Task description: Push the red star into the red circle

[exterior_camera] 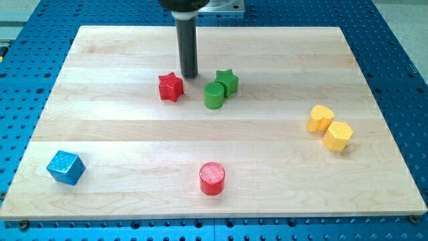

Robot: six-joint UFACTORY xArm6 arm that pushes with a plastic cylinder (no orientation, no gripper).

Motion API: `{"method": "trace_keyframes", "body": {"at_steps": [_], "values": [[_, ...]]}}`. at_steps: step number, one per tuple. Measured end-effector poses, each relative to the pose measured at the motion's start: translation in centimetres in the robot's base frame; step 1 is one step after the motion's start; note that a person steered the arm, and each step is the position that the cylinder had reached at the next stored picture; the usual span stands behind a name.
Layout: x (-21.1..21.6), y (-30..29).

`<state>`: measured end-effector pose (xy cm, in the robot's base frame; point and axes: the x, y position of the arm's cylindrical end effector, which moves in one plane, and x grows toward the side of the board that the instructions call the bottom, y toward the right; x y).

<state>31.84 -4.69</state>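
You've barely started here: the red star (171,87) sits up near the view's top, well apart from the red circle (212,179) down at the bottom. My tip (190,75) is a bare rod, holding nothing, just beside the star's upper right. The green star (227,82) and green cylinder (214,96) crowd that side, but the path down looks clear.

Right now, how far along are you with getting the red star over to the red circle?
Nothing is finished: the red star sits far above the red circle. In hand: my tip stands just to the star's upper right, between it and the green star. Left: the whole push downward.
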Motion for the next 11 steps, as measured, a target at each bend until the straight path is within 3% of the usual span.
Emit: {"method": "trace_keyframes", "body": {"at_steps": [1, 2, 3, 5, 6, 7, 8, 11], "values": [[7.2, -3.9], [15.3, -1.2], [12.6, -0.5], [17.1, 4.1], [12.5, 1.5], [18.4, -0.6], [21.1, 2.7], [19.3, 3.6]]}}
